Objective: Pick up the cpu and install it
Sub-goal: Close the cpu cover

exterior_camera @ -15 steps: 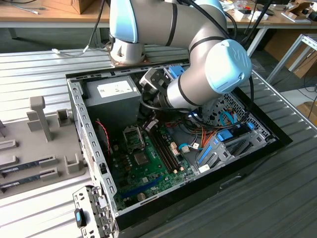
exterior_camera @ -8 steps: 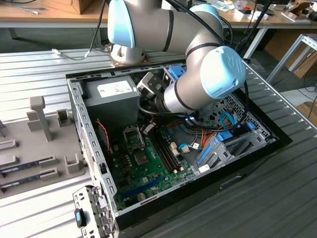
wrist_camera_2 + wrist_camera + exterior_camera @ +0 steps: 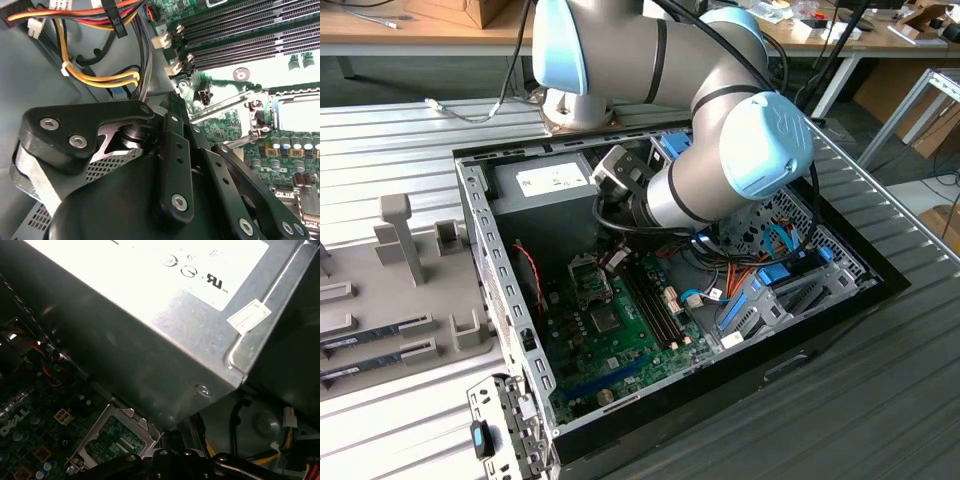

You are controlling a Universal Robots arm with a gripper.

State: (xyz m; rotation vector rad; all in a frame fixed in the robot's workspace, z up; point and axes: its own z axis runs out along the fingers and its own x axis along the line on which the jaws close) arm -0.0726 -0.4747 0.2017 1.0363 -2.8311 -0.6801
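Grey steel computer case (image 3: 482, 232) holds a power-supply box (image 3: 150, 330) with a white label (image 3: 555, 180) at its far end, and nearer, a green circuit board (image 3: 620, 340). My gripper (image 3: 180, 165) hangs by the socket (image 3: 295, 112). My jaws are shut, but I cannot tell where the cpu is.

Your arm (image 3: 650, 60) arches over from its base, bends at the blue-capped joint (image 3: 765, 140) and points back toward the exterior view's left, with the wrist (image 3: 620, 178) tilted downward. In the second wrist view your gripper (image 3: 180, 165) shows its black linkage bars, angled steeply.
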